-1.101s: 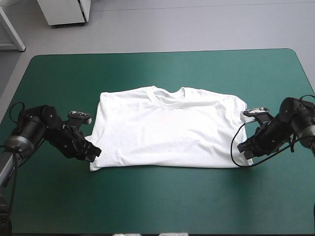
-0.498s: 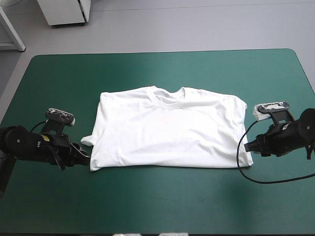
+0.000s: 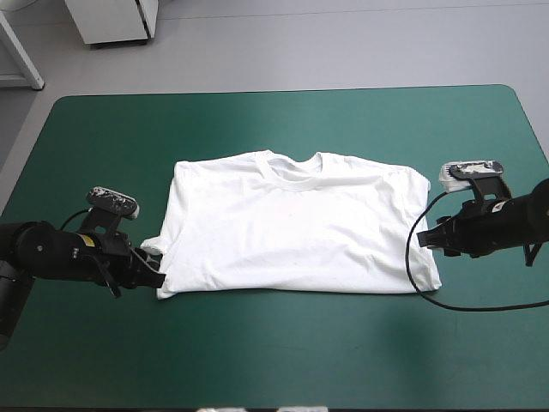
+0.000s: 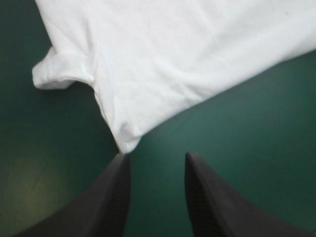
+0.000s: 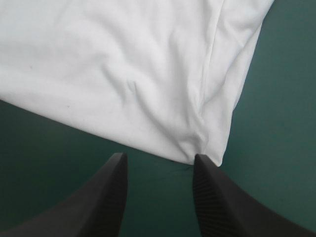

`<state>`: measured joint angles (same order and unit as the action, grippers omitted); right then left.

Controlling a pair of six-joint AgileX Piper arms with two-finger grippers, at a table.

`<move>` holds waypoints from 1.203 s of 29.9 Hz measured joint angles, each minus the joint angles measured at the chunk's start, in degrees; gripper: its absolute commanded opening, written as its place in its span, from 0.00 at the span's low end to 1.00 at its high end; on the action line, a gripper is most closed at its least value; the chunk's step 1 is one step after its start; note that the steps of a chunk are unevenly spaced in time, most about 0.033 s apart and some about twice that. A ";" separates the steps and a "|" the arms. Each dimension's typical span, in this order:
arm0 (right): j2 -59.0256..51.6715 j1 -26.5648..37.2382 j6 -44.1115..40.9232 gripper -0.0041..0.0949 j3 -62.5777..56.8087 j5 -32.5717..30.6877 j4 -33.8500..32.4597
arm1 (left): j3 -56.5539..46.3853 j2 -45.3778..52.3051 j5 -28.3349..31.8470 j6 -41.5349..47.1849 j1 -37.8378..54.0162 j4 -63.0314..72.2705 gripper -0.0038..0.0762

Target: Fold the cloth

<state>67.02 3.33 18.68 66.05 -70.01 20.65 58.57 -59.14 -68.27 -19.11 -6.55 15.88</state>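
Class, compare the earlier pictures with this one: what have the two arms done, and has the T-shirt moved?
The left gripper and right gripper swung round and up, and now point inward at the near corners of the T-shirt, open, holding nothing. The T-shirt stayed flat where it was.

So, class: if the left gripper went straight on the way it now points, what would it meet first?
The T-shirt: its near corner lies below the open fingers of the left gripper, on the teal-green cover. How low the fingers ride is unclear.
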 measured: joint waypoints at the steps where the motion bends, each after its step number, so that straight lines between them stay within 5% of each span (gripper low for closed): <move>1: 0.00 0.00 0.09 0.46 0.35 0.26 0.00 | 0.00 0.00 1.02 0.35 0.00 -0.02 0.39; 14: 2.50 0.00 1.38 0.46 1.97 3.33 -0.10 | 0.00 -3.61 12.06 5.06 0.00 -10.94 0.41; 21: 4.99 0.00 2.33 0.46 1.97 4.31 -0.37 | 0.00 -11.60 14.22 6.79 0.00 -16.19 0.52; 36: 5.77 0.00 3.84 0.46 2.03 5.77 -0.91 | 2.26 -29.92 19.95 6.00 2.35 -13.55 0.52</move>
<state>72.79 3.33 22.52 68.08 -64.24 19.74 60.83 -89.06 -48.32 -13.11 -4.20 2.33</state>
